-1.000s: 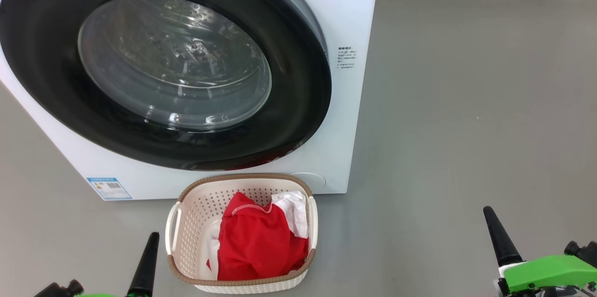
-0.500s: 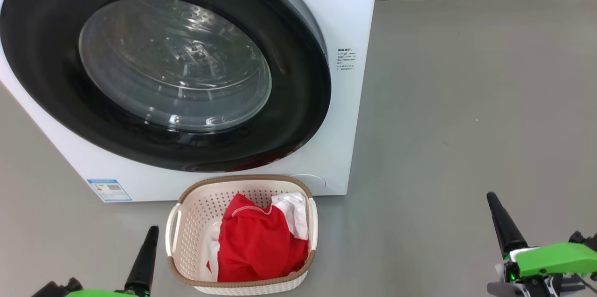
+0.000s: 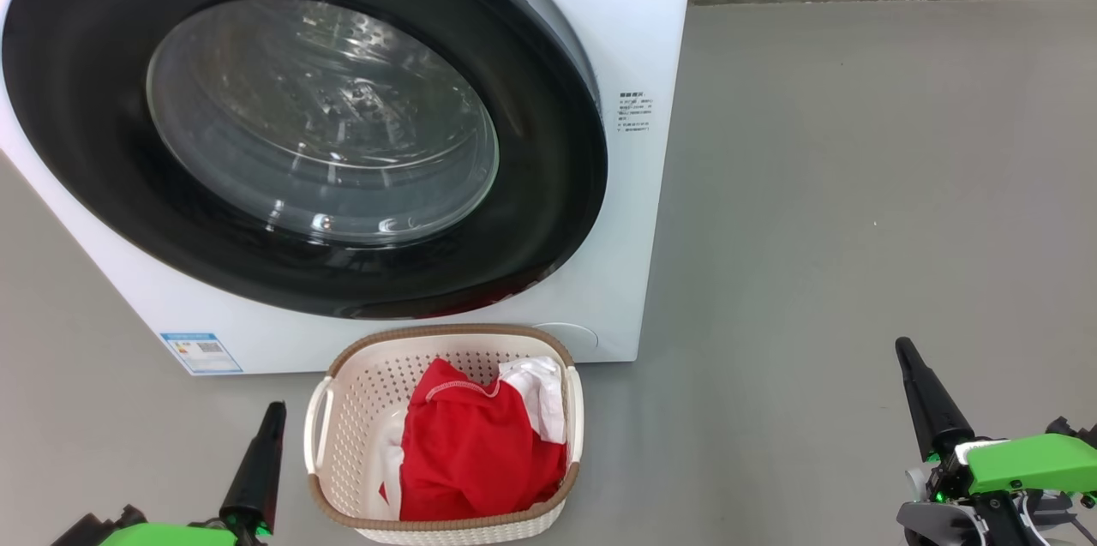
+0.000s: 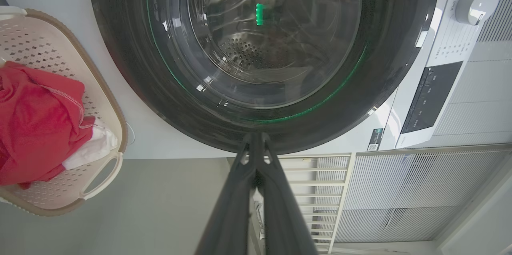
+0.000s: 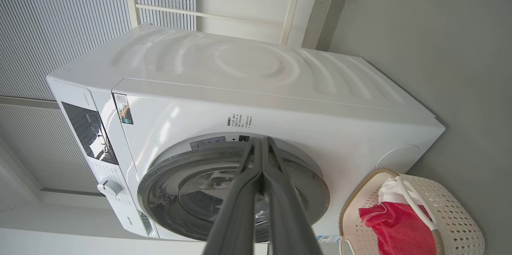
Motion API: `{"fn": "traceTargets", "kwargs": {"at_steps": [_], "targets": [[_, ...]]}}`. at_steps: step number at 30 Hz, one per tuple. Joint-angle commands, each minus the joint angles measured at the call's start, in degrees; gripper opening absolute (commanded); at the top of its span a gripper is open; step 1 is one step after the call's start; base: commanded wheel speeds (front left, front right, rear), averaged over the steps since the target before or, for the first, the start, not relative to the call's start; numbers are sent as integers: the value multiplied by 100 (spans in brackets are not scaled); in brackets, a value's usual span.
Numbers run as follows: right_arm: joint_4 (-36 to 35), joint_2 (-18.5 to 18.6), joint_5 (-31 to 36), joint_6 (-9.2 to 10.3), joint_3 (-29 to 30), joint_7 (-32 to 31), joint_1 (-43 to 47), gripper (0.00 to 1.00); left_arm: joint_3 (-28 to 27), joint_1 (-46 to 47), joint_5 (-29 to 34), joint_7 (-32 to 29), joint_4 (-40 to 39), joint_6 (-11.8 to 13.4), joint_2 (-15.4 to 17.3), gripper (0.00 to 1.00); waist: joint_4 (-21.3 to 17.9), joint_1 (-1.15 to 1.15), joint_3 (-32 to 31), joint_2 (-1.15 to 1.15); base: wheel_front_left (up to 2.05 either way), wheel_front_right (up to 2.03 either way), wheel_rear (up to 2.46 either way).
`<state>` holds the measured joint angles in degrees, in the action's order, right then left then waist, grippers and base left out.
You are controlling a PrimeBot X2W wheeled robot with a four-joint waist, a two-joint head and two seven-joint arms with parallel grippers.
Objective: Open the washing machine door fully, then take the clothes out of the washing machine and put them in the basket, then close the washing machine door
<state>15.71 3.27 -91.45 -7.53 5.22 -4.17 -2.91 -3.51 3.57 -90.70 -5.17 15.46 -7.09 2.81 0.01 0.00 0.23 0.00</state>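
I have the big white boxy front-loading washing machine [image 3: 638, 57] standing on the grey floor [image 3: 857, 186]. Its large round door [image 3: 548, 186], with a glossy black rim and a bulging clear glass window, sits closed flat against the front. Through the glass in the left wrist view I can make out the perforated steel drum [image 4: 248, 51].

The small cream-white perforated plastic basket [image 3: 343, 375] with the brown woven-look rim sits on the floor just in front of the machine, below the door. The clothes [image 3: 471, 452], bright red fabric with some white fabric beside it, lie piled inside it.

My left gripper [image 3: 274, 413] hangs just left of the basket, its 2 dark fingers pressed together on nothing. My right gripper [image 3: 904, 353] is well off to the right over the floor, likewise closed tight and empty.
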Motion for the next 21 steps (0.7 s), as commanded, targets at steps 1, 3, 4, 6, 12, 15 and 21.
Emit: {"fn": "traceTargets", "kwargs": {"at_steps": [1,3,4,6,12,15,21], "targets": [[-178,93,-193,4,-56,-75,-305,0,-226,251,-175,-67,-145,-39,61,0,0,0,-4,0,0,0,0],[-179,91,-222,4,-50,-87,-311,0,-232,255,-203,-77,-145,-40,59,0,-1,0,-5,0,0,0,0],[-179,89,-220,4,-48,-89,-311,0,-233,255,-203,-78,-145,-40,58,0,-1,0,-5,0,0,0,0],[-178,86,-216,4,-44,-93,-311,0,-236,255,-201,-79,-145,-40,57,0,-1,0,-5,0,0,0,0],[-177,77,-206,4,-31,-103,-312,0,-241,256,-196,-84,-145,-40,53,0,-1,0,-5,0,0,0,0],[-177,73,-200,4,-25,-108,-313,0,-244,256,-194,-86,-144,-40,51,0,-1,0,-5,0,0,0,0],[-176,65,-191,4,-13,-117,-314,0,-249,257,-189,-90,-144,-40,47,0,-1,0,-5,0,0,0,0]]}}
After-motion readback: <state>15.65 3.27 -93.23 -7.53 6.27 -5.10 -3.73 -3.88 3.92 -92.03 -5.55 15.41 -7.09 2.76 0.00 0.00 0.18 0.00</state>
